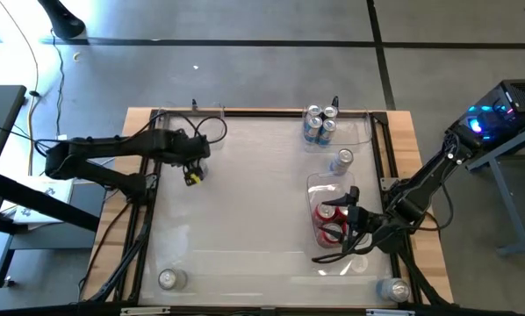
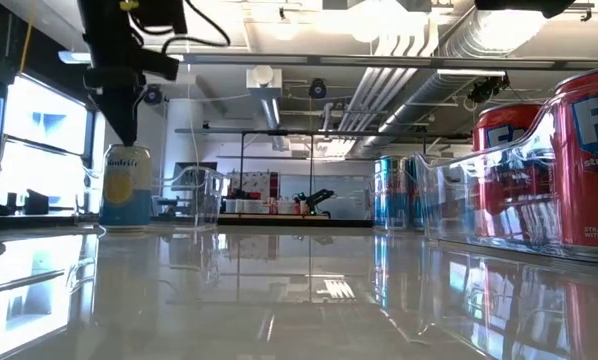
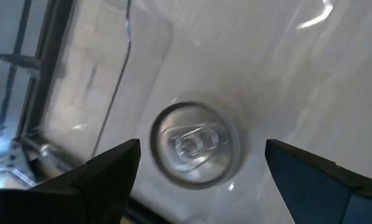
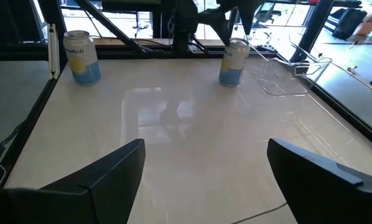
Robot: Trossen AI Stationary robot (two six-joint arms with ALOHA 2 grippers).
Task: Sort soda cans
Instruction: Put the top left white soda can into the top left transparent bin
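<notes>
A silver-topped can with a pale blue and yellow label (image 3: 195, 144) stands upright on the table's far left part (image 4: 234, 61) (image 2: 126, 187). My left gripper (image 3: 201, 150) (image 1: 192, 168) hangs over it, open, one finger to each side of the can's top, touching nothing. My right gripper (image 4: 206, 149) (image 1: 348, 215) is open over the bin of red cans (image 1: 330, 224) (image 2: 539, 170) at the right. Several blue cans (image 1: 320, 123) stand in a clear bin at the far edge.
Single cans stand on the table: one between the two right bins (image 1: 342, 160), one at the near left corner (image 1: 170, 279) (image 4: 81, 57), one at the near right corner (image 1: 394, 288). An empty clear bin (image 4: 279, 74) sits by the far left. The table's middle is bare.
</notes>
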